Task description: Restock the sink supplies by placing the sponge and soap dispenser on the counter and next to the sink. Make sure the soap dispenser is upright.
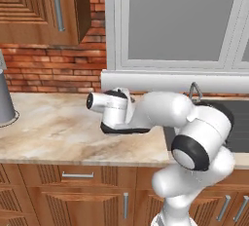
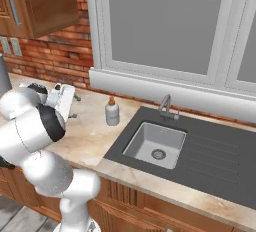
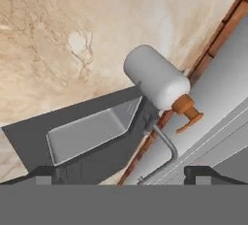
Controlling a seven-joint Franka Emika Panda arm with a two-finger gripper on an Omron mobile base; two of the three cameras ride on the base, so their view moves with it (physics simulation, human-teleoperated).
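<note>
marbled counter: beige stone, brown cabinet fronts below
sink: dark grey basin set in the counter, faucet at its back rim
soap dispenser: pale bottle, orange pump top, upright on the counter just left of the sink, near the brick wall
gripper: fingers spread wide, holding nothing, left of the dispenser and apart from it
grey cylinder: far left of the sink
</note>
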